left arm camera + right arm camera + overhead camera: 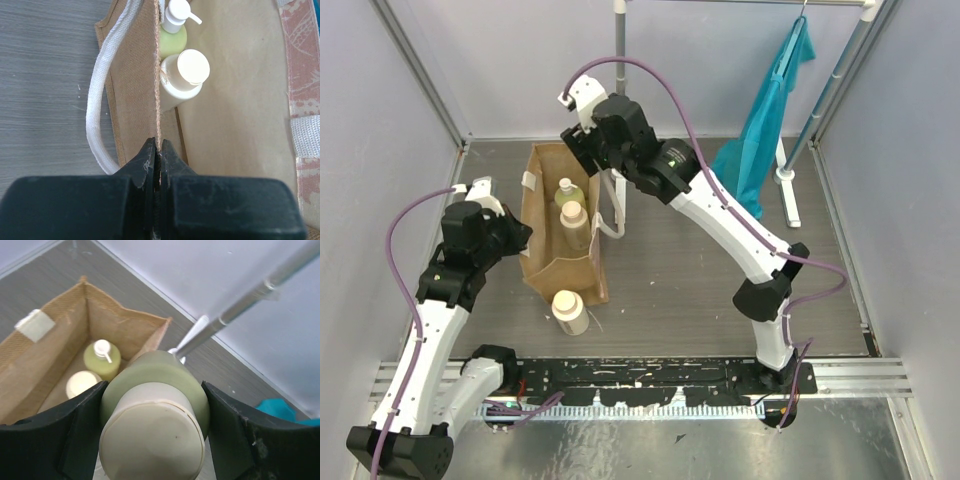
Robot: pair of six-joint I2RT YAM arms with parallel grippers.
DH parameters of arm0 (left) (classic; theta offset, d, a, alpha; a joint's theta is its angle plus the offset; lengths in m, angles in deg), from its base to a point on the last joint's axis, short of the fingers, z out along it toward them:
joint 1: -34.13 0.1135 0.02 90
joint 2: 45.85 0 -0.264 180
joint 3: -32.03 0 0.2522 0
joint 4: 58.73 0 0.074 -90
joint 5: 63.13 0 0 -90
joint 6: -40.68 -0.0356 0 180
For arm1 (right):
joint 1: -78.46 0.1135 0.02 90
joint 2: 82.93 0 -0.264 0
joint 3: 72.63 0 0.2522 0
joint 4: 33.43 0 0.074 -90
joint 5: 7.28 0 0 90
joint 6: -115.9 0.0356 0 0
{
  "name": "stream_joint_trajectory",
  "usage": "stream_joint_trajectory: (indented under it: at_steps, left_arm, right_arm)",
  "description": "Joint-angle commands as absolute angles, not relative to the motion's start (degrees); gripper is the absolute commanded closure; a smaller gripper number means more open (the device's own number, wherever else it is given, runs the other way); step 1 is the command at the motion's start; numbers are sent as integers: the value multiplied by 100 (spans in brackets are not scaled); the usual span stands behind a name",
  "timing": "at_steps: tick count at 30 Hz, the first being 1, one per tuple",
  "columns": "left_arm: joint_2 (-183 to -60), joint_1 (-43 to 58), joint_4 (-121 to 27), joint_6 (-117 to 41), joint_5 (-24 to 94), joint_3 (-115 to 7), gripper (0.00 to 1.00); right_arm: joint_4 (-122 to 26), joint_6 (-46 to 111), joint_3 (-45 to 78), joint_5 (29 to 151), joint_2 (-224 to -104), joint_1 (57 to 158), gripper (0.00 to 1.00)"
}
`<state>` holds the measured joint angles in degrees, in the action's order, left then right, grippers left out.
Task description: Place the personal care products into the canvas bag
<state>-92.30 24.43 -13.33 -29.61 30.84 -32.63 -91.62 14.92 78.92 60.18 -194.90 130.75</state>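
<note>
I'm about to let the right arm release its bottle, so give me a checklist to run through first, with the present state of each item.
1. Right gripper grips the yellow-green bottle between both fingers: ok.
2. Left gripper is pinched shut on the canvas bag wall, mouth open: ok.
3. Held bottle is directly over the mouth: cannot tell; it hangs near the bag's far end.
4. Free room inside beside the pump bottle and the cream bottle: ok.
5. No bottle left outside: not ok; the last cream bottle sits on the table by the bag's near end.
</note>
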Motion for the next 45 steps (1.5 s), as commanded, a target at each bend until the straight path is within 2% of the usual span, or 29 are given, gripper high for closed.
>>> stream_joint_trajectory:
  at_steps: [1, 10, 18, 29, 38, 45]
  left_arm:
    - [-9207, 2428, -1376, -2980, 3203, -3277, 100]
    - [-9179, 2428, -1382, -2989, 3166, -3216, 100]
    - [-9196, 2431, -1420, -2972, 3206, -3236, 100]
    - [-9197, 2429, -1425, -2966, 3207, -3228, 100]
    - [-9169, 2429, -1391, -2972, 3226, -3256, 100]
    - [-9141, 2430, -1359, -2998, 3197, -3271, 100]
  right_arm:
    - [-7625, 1217, 8162, 6793, -19089, 13231, 100]
    - [-7534, 1280, 7247, 7555, -18807, 13648, 100]
    - [-7482, 1846, 5777, 7283, -18502, 13840, 100]
    - [-7453, 2328, 4951, 7669, -18291, 13849, 100]
    - [-6387, 2508, 3587, 8190, -18162, 13835, 100]
    - [-6328, 2597, 3517, 8310, -18369, 13835, 100]
